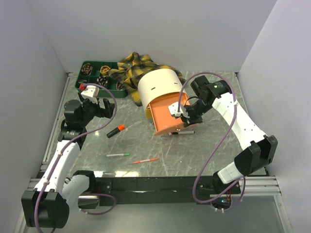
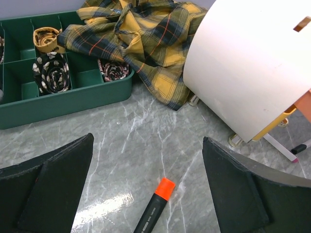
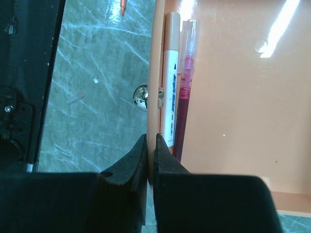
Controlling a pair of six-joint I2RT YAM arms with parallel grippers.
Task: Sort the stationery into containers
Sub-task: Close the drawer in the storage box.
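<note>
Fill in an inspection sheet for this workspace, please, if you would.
Surface: grey marble table, glossy.
Job's things: highlighter, green pen, red pen loose; white marker, clear pen in orange tray of cream drum; green tray holds rolled items.
Clutter: plaid cloth overlapping green tray.
Claws: left claw open above highlighter; right claw shut on orange tray's wall.
Cables: purple cables loop off both arms.
Surroundings: white walls; nothing else seen.

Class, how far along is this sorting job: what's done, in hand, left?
Done: a white marker and a pink-filled pen lie in the orange tray. In hand: the right claw pinches that tray's wall; the left claw hangs open near the orange-capped highlighter. Left: that highlighter, a green-tipped pen and a thin red pen lie loose on the table.
</note>
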